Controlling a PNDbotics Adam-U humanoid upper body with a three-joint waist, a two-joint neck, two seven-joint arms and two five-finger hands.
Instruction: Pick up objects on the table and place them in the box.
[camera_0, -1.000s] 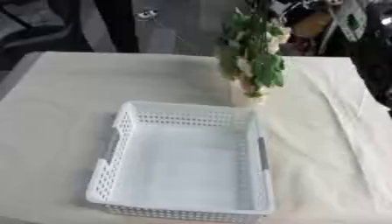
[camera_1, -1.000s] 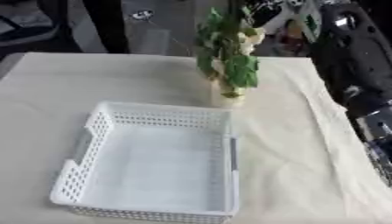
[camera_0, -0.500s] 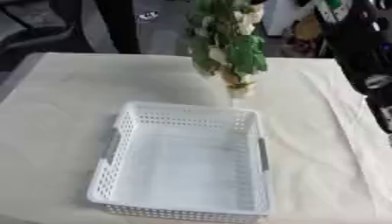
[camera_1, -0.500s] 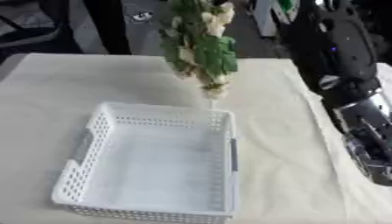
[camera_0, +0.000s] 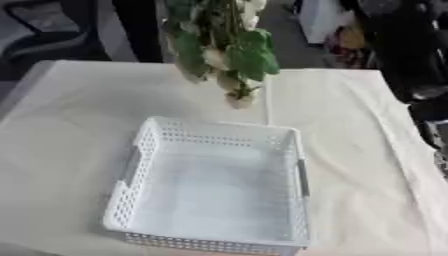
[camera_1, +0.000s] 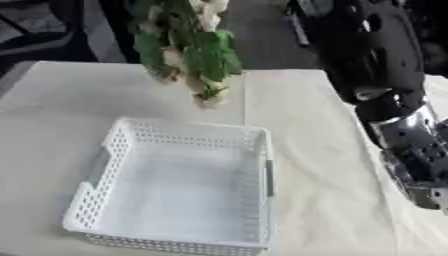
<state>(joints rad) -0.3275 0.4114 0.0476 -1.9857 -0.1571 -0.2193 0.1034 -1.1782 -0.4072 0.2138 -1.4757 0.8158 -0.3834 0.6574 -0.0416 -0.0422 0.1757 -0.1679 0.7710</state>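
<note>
A bunch of green leaves and pale flowers hangs in the air above the far edge of the white perforated basket (camera_0: 140, 165). Its lowest flower (camera_0: 238, 99) is off the table and its top runs past the picture's upper edge. The basket holds nothing. My right arm (camera_1: 385, 75), black with a silver lower part, fills the right side and rises toward the top edge. Its hand is out of the picture, so what holds the bunch is hidden. No left hand shows.
A cream cloth (camera_0: 70, 125) covers the table, with bare room to the left and right of the basket. Dark furniture and clutter (camera_0: 341, 35) stand beyond the far edge.
The bunch of flowers has risen off the table and moved left, from the basket's far right to above its far edge. My right arm has swung further into view. The basket stays put.
</note>
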